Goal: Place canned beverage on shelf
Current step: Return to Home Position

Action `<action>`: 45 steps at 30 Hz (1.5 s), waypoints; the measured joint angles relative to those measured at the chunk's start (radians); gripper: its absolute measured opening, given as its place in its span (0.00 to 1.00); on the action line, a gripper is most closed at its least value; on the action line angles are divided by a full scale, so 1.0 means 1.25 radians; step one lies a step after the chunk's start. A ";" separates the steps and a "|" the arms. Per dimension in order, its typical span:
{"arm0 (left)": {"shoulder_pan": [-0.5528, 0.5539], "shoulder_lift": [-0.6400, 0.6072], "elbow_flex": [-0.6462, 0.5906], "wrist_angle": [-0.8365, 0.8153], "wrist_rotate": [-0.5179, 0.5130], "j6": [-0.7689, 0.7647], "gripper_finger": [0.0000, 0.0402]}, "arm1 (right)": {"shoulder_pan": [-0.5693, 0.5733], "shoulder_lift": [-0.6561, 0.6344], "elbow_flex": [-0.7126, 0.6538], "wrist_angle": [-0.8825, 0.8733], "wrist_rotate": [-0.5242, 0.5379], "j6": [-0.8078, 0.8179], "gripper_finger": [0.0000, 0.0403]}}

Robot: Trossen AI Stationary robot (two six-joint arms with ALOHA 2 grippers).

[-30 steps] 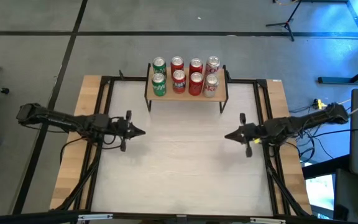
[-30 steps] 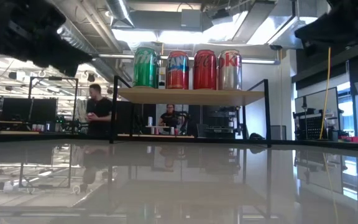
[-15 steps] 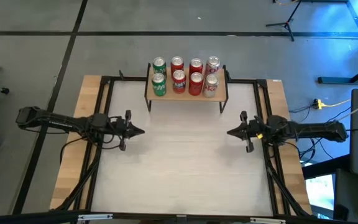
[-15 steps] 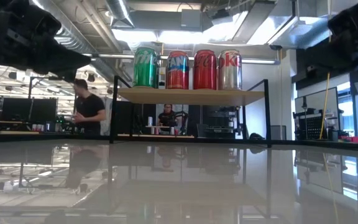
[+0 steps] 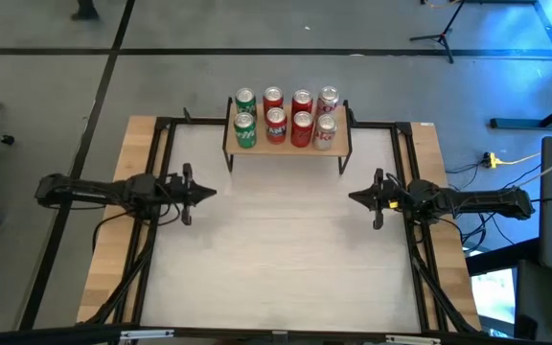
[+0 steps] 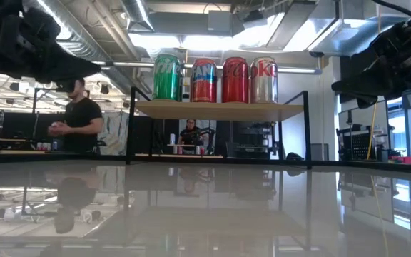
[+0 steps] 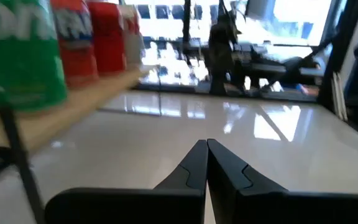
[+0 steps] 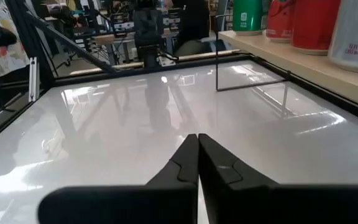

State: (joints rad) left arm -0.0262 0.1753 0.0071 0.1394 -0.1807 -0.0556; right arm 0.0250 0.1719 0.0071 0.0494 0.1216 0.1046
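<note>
The shelf (image 5: 287,146), a low light-wood rack on thin black legs, stands on its legs at the table's far middle. Several cans (image 5: 286,117) stand upright on it in two rows: green, red and silver. In the low view the front row of cans (image 6: 214,78) shows on the shelf top (image 6: 216,109). My left gripper (image 5: 211,192) is shut and empty over the table's left part. My right gripper (image 5: 354,198) is shut and empty over the right part. Both point toward the table's middle. Its shut fingers show in each wrist view: the left (image 7: 206,149), the right (image 8: 197,140).
The white tabletop (image 5: 286,249) lies bare between the two grippers and toward the near edge. A black frame (image 5: 161,129) runs along the table's sides. A person (image 6: 77,125) stands in the room beyond the table, another sits farther back (image 6: 191,135).
My left gripper has drawn back toward the table's left edge and a little toward the far edge. My right arm has straightened level, its gripper coming down a little. The person in the room behind has walked left.
</note>
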 joint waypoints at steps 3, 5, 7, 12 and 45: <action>0.000 -0.103 0.000 -0.078 -0.016 0.005 0.00 | 0.000 0.000 0.000 0.000 0.000 0.003 0.01; 0.000 -0.141 0.002 -0.077 0.007 0.008 0.00 | 0.001 0.000 0.000 0.000 0.000 0.012 0.01; -0.001 -0.138 0.012 -0.098 0.005 0.009 0.00 | 0.001 0.000 0.000 -0.003 -0.001 0.016 0.01; -0.001 -0.136 0.018 -0.126 -0.030 -0.016 0.00 | 0.001 0.001 0.000 -0.008 -0.009 0.017 0.01; 0.000 -0.129 0.018 -0.124 -0.031 -0.016 0.00 | 0.001 0.002 0.000 -0.011 -0.008 0.037 0.01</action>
State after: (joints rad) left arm -0.0265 0.0136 0.0292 -0.0151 -0.2192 -0.0753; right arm 0.0257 0.1741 0.0074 0.0360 0.1120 0.1509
